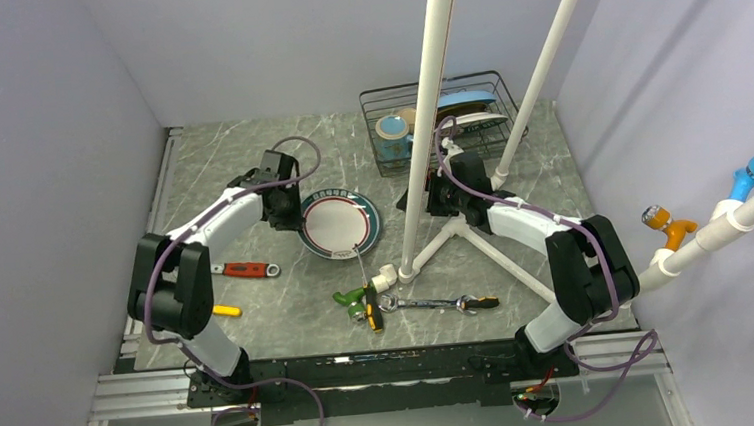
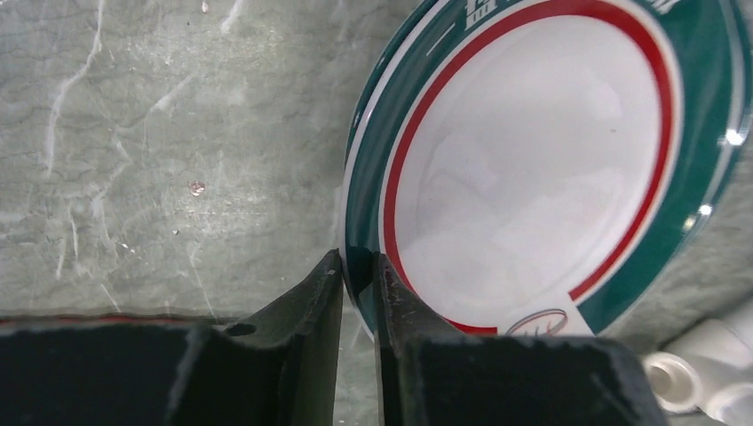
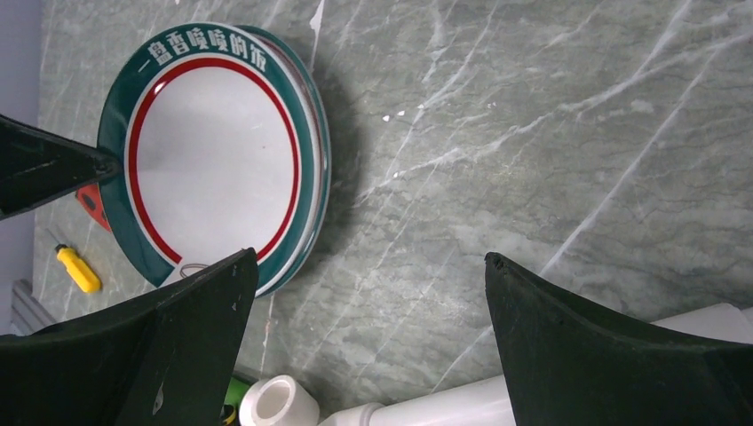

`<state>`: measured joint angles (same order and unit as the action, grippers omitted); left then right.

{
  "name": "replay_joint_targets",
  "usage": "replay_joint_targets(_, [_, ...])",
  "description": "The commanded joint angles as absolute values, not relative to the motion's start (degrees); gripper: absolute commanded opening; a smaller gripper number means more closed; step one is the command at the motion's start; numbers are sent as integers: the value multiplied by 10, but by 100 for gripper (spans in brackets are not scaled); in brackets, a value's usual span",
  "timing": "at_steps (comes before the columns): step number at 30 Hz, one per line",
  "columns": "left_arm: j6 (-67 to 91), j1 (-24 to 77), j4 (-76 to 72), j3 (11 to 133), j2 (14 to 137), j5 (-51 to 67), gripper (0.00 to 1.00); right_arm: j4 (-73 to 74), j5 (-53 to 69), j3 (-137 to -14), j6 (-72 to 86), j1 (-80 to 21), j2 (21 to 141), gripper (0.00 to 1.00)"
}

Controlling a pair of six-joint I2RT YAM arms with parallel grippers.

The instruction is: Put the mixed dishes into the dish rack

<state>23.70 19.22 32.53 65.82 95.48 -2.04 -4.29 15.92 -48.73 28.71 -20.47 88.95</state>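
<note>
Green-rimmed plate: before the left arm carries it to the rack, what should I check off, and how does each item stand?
1. Grip: left gripper pinches the green-rimmed plate at its rim: ok.
2. Plate off the table: cannot tell.
3. Other arm: right gripper open, empty, apart from the plate: ok.
4. Free slot in the dish rack: cannot tell; the white pipe frame hides part.
5. Route: that frame stands to the right of the way from plate to rack: ok.
</note>
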Motion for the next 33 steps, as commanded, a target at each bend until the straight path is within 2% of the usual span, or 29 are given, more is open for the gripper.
replay_joint_targets(1, [253,178,318,652,904,60,0,-65,211,-507,275,-206,891,100])
replay_joint_targets(6, [288,151,279,637,891,173,0,-79,267,-514,296,-204,909,100])
replay_joint_targets(12, [372,133,230,614,878,252,0,-66,288,-530,349,-203,938,99])
replay_joint_targets(19, [436,122,201,585,875,257,0,-31,266,-542,381,-203,939,97])
replay_joint_targets(23, [515,99,129,524,857,298,0,-16,246,-542,399,-204,927,96])
replay_joint_targets(33, [683,75,7,473,847,354,0,12,230,-539,539,-207,936,92])
